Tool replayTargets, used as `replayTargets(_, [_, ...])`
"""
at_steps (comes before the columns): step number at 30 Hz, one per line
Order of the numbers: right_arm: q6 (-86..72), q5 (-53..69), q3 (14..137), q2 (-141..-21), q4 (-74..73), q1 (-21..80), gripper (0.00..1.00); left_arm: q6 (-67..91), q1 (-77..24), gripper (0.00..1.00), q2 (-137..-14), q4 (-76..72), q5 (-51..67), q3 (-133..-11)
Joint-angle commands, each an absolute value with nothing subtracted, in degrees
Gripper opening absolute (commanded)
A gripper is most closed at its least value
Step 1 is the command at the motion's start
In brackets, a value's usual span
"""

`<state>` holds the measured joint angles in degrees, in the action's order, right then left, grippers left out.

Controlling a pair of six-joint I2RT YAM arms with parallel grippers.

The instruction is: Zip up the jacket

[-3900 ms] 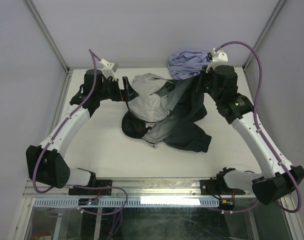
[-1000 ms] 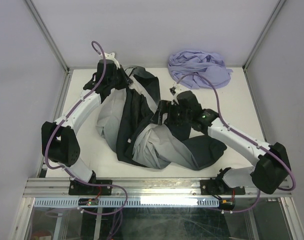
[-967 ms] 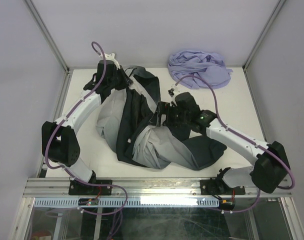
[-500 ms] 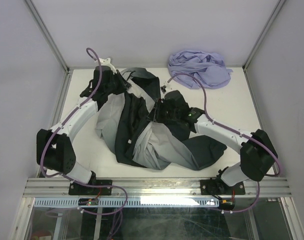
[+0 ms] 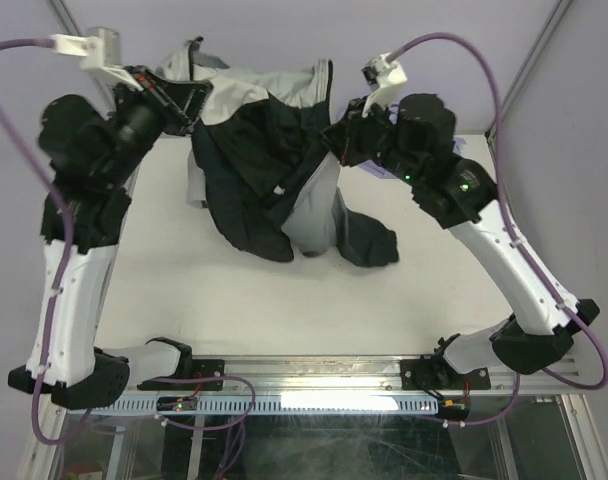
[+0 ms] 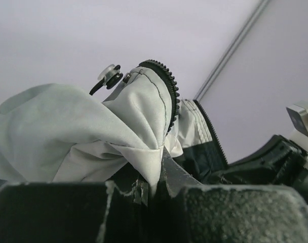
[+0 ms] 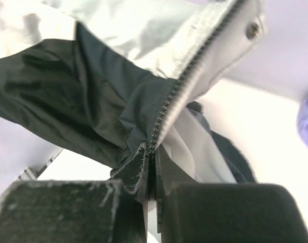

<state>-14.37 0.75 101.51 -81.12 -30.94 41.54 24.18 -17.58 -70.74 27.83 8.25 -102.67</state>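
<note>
Left arm (image 5: 74, 290) and right arm (image 5: 524, 270): white link shells, black joint housings, one purple cable (image 5: 19, 45) each. Left gripper (image 6: 155, 177) and right gripper (image 7: 153, 162): black, rough-textured fingers. Right arm carries a green indicator light (image 5: 465, 186).

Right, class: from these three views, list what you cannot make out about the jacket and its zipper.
Zipper slider: identifiable in no view; jacket folds may hide it.
Lower end of the zipper: top view, lost in bunched cloth.
Left gripper's grip point: left wrist view, covered by grey fabric.
</note>
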Motion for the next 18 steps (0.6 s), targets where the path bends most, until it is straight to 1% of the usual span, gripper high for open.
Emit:
replayTargets(1, [-4.9, -3.5, 112.5, -79.1, -36.9, 41.2, 0.0, 22.3, -17.6, 0.0, -67.7, 25.6, 12.2, -112.5])
replayTargets(7, [-1.9, -7.8, 116.1, -79.2, -34.6, 41.2, 0.0, 22.1, -17.6, 0.0, -69.9, 25.5, 13.8, -116.6])
replayTargets(12, [0.1, -11.6, 116.5, -81.9, -30.2, 41.1, 0.0, 20.6, -17.6, 0.0, -74.3, 26.1, 11.4, -117.8])
replayTargets(18, [0.4, -14.7, 121.7, -93.5, -29.1, 39.0, 0.0, 15.4, -17.5, 0.0, -85.0, 29.2, 0.2, -119.1])
